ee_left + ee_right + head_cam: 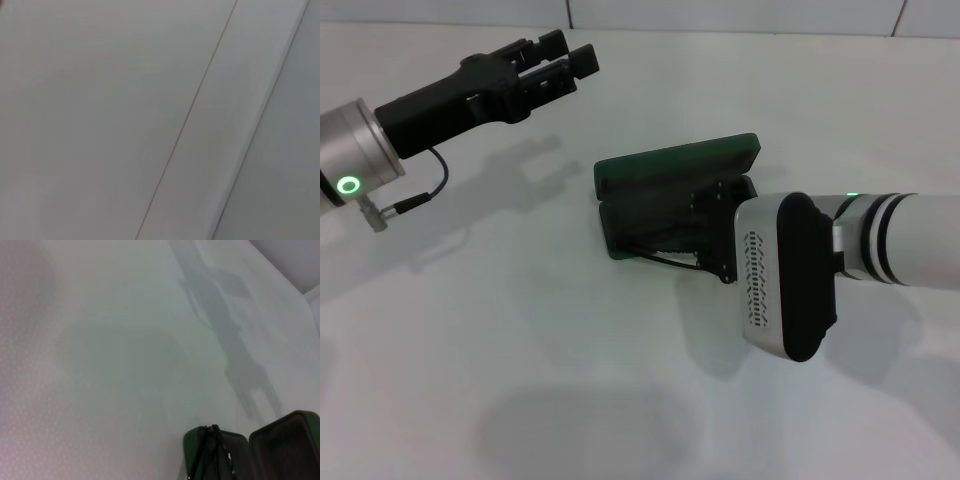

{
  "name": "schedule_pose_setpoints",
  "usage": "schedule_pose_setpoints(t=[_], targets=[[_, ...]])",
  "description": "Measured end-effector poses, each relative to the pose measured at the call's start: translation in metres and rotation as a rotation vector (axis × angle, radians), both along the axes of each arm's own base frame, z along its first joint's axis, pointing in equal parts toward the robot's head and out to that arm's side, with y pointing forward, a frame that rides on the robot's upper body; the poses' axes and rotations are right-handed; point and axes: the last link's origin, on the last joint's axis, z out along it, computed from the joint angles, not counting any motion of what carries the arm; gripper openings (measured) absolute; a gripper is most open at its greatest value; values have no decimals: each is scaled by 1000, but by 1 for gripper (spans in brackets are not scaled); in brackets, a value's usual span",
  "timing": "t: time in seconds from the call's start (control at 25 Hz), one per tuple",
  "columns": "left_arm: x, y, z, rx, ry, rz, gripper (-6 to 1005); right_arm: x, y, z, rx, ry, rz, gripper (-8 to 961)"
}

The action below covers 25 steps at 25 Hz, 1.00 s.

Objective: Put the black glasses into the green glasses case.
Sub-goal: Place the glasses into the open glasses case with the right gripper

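White table carries the green glasses case, open, directly under the right tool; whether that tool grips cannot be told. Black glasses lie inside it. Left tool, well apart, holds nothing, fingers parted.

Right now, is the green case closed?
No, the case lies open on the table, its lid raised, with the right gripper over its tray.

The green glasses case is lying open on the white table. The right gripper is reaching into it; black glasses are protruding. The left gripper is hovering apart, jaws parted.
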Motion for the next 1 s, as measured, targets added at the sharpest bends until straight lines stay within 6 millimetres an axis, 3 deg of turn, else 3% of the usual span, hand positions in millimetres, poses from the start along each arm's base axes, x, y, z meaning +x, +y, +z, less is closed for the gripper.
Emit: schedule_pose_setpoints(t=[0.4, 0.8, 1.0], targets=[[2, 1, -1, -3, 3, -7, 696, 1, 0, -4, 10, 4, 9, 334], [1, 1, -1, -2, 6, -6, 696, -6, 0, -1, 10, 15, 20, 42], [-2, -1, 0, 0, 9, 1, 695, -15, 1, 4, 29, 38, 46, 42]])
